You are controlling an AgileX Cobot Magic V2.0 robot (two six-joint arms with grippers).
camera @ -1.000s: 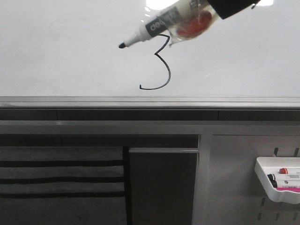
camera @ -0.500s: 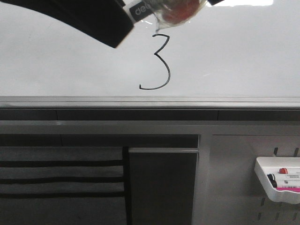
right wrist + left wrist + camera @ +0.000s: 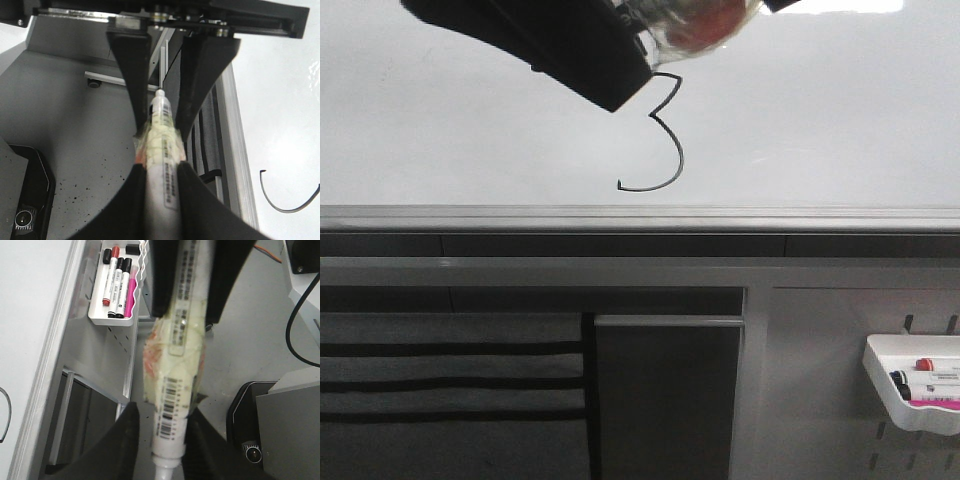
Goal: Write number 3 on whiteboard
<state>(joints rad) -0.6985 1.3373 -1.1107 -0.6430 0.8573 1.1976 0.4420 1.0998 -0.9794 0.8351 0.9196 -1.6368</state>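
Observation:
The number 3 (image 3: 681, 155) is drawn in thin black line on the whiteboard (image 3: 820, 120), above its grey bottom rail (image 3: 640, 218). My right gripper (image 3: 161, 167) is shut on the barrel of a white marker (image 3: 161, 132) wrapped in tape, held off the board near the top of the digit. My left gripper (image 3: 162, 412) is open, its fingers standing either side of the marker's tip end with a gap on one side. In the front view the left gripper (image 3: 615, 85) hides the marker's tip; only the taped part (image 3: 695, 25) shows.
A white tray (image 3: 880, 375) with several markers hangs on the grey perforated panel at the lower right, also in the left wrist view (image 3: 95, 315). Dark cabinet panels (image 3: 665, 400) sit under the rail. A black box (image 3: 250, 425) stands on the floor.
The marker has lifted slightly toward the top edge. My left arm has come in from the upper left and moved right over the marker's tip, which was free a second ago.

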